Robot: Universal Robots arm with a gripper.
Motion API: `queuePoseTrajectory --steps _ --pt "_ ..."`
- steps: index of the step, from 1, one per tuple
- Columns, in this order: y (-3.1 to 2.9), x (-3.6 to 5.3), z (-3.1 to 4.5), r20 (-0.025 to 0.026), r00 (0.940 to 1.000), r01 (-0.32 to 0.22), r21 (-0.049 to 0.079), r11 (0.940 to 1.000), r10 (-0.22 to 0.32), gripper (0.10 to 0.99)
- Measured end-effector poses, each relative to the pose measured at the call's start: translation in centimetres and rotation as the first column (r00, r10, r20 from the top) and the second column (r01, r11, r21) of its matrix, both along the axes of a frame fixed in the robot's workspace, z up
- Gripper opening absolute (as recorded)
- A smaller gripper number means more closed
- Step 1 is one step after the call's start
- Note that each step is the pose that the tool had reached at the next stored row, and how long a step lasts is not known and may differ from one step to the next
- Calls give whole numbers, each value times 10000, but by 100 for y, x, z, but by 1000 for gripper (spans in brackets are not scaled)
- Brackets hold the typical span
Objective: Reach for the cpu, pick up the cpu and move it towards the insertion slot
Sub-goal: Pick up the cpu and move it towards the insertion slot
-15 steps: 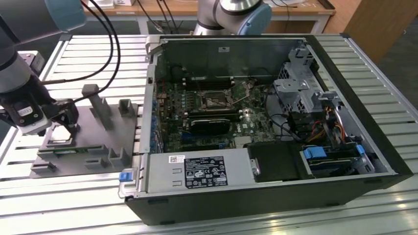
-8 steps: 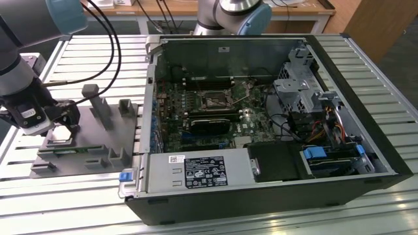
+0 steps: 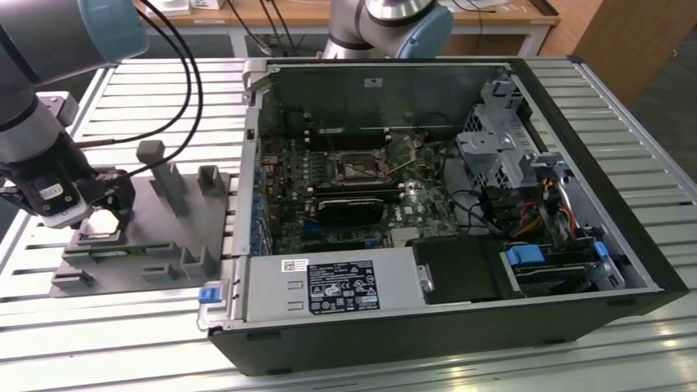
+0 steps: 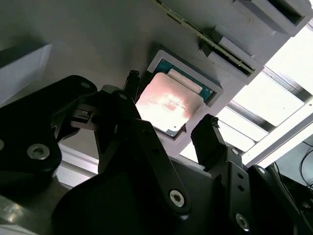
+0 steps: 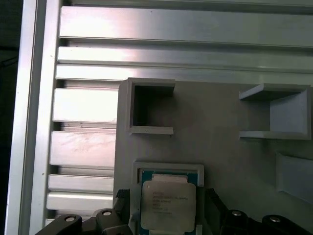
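Observation:
The cpu (image 4: 166, 105) is a flat square chip with a shiny metal top and a green rim. It lies in a shallow square nest on the grey fixture plate (image 3: 175, 224) at the exterior view's left. My gripper (image 3: 104, 224) hangs low over it, open. One black finger (image 4: 131, 81) stands on each side of the chip with a narrow gap, and the other finger (image 4: 208, 127) is likewise apart from it. In the first wrist view the cpu (image 5: 168, 205) sits between the same fingers (image 5: 123, 203). The insertion slot (image 3: 357, 167) is on the green board inside the open computer case.
The grey plate carries upright fixture blocks (image 3: 163, 167) and open box-shaped holders (image 5: 151, 107) close to the nest. The computer case wall (image 3: 253, 163) rises between the plate and the board. A black card (image 3: 351, 208) lies just below the slot, with drive bays and cables (image 3: 523, 188) beside it.

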State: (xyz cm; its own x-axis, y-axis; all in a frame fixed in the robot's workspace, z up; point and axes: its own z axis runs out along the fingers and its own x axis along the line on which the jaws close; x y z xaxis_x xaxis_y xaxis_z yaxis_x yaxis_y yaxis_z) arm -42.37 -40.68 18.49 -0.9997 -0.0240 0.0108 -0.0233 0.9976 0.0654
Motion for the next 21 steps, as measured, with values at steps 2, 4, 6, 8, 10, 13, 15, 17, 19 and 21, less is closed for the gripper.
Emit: queuePoseTrajectory --steps 2,4,6,8,10,13,15,17,19,21 --pt "1 -4 -15 -1 10000 0 -1 10000 0 706" --pt "1 -6 -21 -1 10000 0 0 10000 0 706" --pt "1 -6 -26 1 10000 -1 0 10000 1 627" --pt "2 -7 -26 -1 10000 0 -1 10000 0 565" --pt "2 -6 -26 2 10000 0 1 10000 0 541" --pt "2 -7 1 1 10000 0 0 10000 0 541" --pt "2 -7 32 1 10000 0 0 10000 0 541" --pt "2 -7 63 2 10000 0 0 10000 0 541" --pt "2 -6 91 2 10000 1 0 10000 -1 541" --pt "2 -6 119 1 10000 0 0 10000 0 541"
